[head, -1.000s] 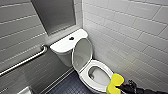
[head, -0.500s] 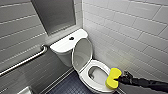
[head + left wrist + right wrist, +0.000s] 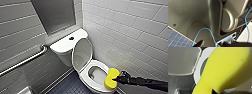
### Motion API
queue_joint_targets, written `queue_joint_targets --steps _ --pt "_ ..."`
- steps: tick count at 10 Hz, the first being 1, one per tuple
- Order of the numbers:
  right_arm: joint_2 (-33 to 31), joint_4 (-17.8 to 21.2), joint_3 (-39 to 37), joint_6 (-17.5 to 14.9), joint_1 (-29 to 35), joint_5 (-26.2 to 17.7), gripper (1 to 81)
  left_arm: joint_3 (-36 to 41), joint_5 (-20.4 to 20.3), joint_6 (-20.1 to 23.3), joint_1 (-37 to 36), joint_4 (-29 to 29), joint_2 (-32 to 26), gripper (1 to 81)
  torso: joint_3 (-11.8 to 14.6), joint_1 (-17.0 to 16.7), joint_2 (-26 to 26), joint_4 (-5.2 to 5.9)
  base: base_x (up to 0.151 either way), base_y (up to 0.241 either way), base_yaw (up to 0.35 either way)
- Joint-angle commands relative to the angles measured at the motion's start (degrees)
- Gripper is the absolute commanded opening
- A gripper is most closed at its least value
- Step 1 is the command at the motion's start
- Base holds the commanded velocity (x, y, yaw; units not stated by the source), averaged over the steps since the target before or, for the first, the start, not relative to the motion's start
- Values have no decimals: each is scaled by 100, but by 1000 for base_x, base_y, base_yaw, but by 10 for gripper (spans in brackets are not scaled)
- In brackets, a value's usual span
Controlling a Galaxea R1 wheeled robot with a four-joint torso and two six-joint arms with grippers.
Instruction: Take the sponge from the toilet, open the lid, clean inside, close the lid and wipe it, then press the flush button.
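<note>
Sponge (image 3: 111,78), gripped in right jaws, was shifted toward 10 o'clock over the toilet (image 3: 85,74) rim; inside cleaning seems started.

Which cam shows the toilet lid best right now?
Head view: the lid shows whole, raised upright in front of the tank. Right wrist view catches part of its underside, with the sponge covering much of the frame. Left wrist view faces the robot's own housing and floor tiles.
</note>
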Motion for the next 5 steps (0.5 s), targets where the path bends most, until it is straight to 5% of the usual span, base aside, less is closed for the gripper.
queue_joint_targets --steps 1,5 --pt "6 56 -311 17 843 -246 10 169 -174 1375 84 -1773 -193 811 0 0 0 0 0 0 0" --pt "797 3 -1418 0 1213 -660 10 204 -357 1383 6 -1739 -158 811 0 2 0 0 0 0 0"
